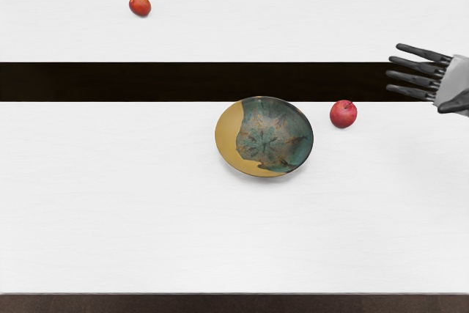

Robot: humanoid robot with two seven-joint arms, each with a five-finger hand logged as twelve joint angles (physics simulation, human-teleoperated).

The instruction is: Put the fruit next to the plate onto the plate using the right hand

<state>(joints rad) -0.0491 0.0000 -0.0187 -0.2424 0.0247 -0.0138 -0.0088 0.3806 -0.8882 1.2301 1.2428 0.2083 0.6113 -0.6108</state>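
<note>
Plate sat mid-frame on the white bench. Red apple lay just right of the plate, not touching it. Right hand hovered at the right edge, fingers spread wide, gripping nothing. Second red fruit sat upper left.

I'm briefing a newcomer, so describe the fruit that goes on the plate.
Find the round yellow and teal plate in the middle. Just off its right rim lies a red apple. The other red fruit sits far off, beyond the dark gap.
</note>
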